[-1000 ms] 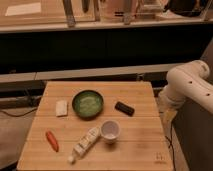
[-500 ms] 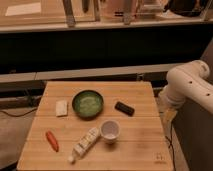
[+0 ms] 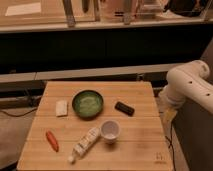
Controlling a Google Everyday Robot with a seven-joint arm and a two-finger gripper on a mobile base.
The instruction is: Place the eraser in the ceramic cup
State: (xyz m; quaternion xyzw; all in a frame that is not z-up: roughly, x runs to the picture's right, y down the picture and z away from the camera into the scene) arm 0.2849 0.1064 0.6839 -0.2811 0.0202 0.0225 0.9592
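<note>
The eraser (image 3: 124, 108), a small dark rectangular block, lies on the wooden table (image 3: 140, 150) to the right of the green bowl. The ceramic cup (image 3: 110, 131), small, round and white, stands upright in front of the eraser, towards the table's front. The cup looks empty. My gripper is out of view. Only the white arm (image 3: 187, 85) shows, at the right edge beside the table and apart from every object.
A wide dark-green bowl (image 3: 87, 103) sits mid-table. A pale block (image 3: 61, 107) lies to its left. A red-orange carrot-like piece (image 3: 51, 140) and a pale tube-shaped bottle (image 3: 84, 144) lie at the front left. A dark shelf unit stands behind the table.
</note>
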